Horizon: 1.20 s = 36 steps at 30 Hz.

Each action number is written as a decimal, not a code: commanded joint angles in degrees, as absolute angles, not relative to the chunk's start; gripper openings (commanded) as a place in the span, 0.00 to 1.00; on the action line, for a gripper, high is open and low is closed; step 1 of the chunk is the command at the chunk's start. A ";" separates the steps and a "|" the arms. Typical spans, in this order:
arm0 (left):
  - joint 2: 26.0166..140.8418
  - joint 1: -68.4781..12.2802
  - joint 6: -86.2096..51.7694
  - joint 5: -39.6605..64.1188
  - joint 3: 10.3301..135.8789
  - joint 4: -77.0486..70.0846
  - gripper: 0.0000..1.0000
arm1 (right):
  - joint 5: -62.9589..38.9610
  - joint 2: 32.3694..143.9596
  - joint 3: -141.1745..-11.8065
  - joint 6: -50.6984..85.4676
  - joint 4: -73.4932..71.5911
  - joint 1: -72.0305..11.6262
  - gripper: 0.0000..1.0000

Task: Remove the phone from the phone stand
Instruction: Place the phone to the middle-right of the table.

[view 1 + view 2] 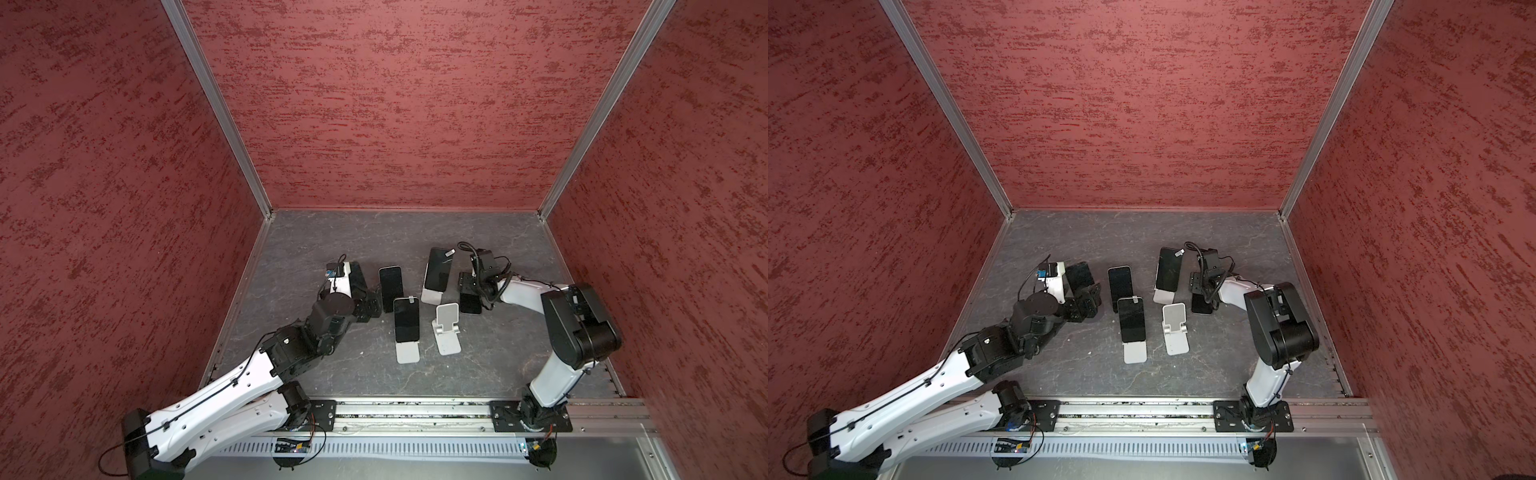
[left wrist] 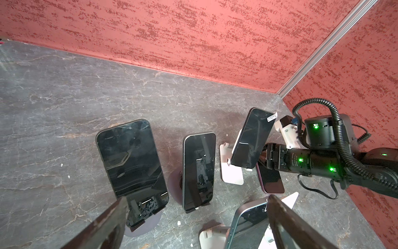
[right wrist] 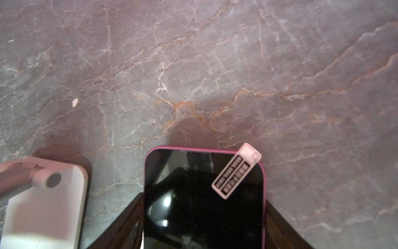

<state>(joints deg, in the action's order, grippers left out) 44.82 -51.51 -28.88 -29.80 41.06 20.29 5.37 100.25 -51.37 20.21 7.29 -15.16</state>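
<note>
Nearest, empty white phone stand point(image 1: 448, 316). At its 1 o'clock, down near the surface point(image 1: 374, 237), pink-rimmed phone point(image 1: 470, 306) clamped by its long edges in right claw point(image 3: 204, 217). Likely stiff, light, glass-slick, fragile: grip the rims, not the screen. Off at 9 o'clock, left claw point(image 2: 197, 197) splayed, empty.

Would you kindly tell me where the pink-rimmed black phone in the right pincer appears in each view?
In a top view: the pink-rimmed black phone is right of centre.
In a top view: likewise right of centre.
Left wrist: beneath the black right arm, at.
Right wrist: large in the foreground.
Shared landmark: the right pincer clamped on it.
</note>
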 commanded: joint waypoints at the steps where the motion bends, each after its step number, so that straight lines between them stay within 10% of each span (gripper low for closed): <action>1: 43.77 -51.77 -26.68 -31.17 39.75 17.10 1.00 | 7.49 101.91 -53.84 18.17 6.73 -14.60 0.68; 36: 43.26 -51.59 -22.90 -33.86 39.02 13.21 0.99 | 7.38 112.42 -64.72 14.94 8.76 -14.57 0.80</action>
<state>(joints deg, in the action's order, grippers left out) 43.03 -51.51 -24.49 -33.19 38.24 14.92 6.11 110.63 -63.59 14.90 6.92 -14.83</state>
